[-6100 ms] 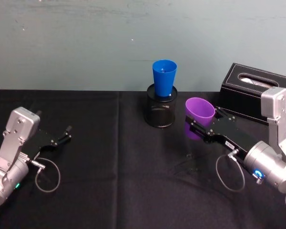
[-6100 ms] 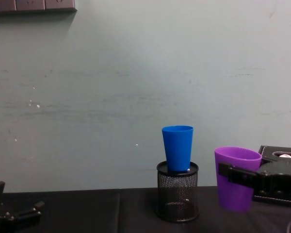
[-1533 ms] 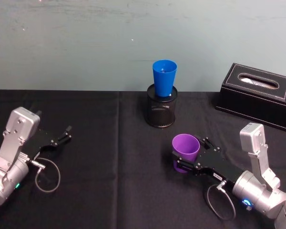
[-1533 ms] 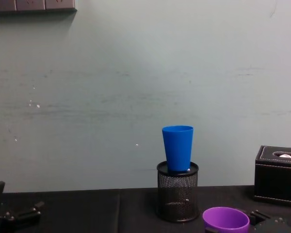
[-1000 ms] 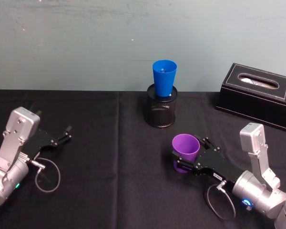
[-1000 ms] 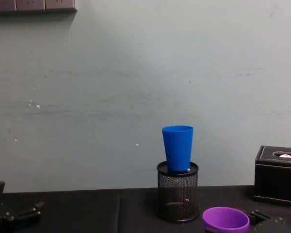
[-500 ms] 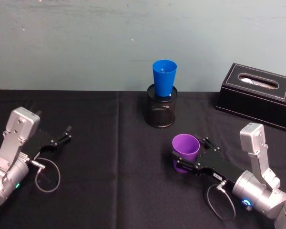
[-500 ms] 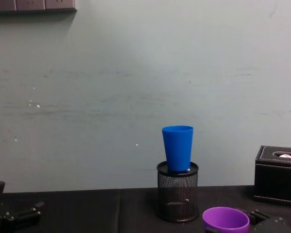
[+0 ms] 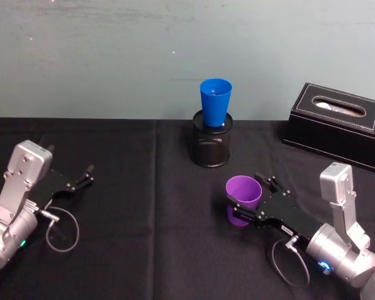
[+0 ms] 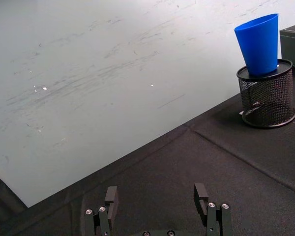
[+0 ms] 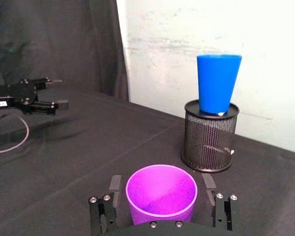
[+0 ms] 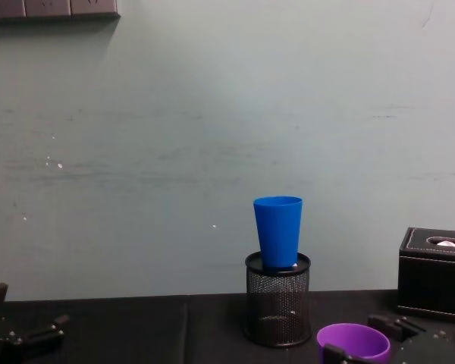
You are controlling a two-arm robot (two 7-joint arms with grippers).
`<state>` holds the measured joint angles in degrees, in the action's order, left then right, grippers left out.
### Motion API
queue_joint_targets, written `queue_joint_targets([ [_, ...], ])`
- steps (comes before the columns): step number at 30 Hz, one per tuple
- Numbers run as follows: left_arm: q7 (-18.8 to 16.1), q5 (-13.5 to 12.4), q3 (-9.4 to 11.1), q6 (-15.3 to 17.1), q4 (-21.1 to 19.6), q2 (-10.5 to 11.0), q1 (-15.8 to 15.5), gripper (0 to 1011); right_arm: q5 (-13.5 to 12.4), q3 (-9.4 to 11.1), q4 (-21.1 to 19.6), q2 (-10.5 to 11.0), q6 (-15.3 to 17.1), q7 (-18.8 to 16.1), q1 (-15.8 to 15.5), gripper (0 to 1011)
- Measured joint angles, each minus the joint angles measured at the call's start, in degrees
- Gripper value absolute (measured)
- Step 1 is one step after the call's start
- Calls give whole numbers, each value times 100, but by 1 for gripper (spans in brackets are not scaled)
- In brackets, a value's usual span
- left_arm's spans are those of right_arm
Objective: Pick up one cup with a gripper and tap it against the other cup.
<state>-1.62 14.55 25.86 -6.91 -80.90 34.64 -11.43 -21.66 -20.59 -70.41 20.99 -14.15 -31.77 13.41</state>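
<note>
Both of your grippers are standing open, the right gripper [image 9: 245, 197] flanking the empty purple cup [image 9: 242, 199], the left gripper [image 9: 86, 175] sitting idle.

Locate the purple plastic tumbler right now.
The purple plastic tumbler stands upright on the black tablecloth, right of centre in the head view, between the open jaws of the right gripper, nearer the robot than the blue plastic tumbler.
</note>
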Motion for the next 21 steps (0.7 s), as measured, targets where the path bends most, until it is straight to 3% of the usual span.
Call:
queue_joint_targets([
  [8,0,0,0,0,0,0,0,1011,13,70,-35,-29,-282,-28,-54,1000],
  [21,0,0,0,0,0,0,0,1011,-195,193,42,-100,-730,-299,-91,1000],
])
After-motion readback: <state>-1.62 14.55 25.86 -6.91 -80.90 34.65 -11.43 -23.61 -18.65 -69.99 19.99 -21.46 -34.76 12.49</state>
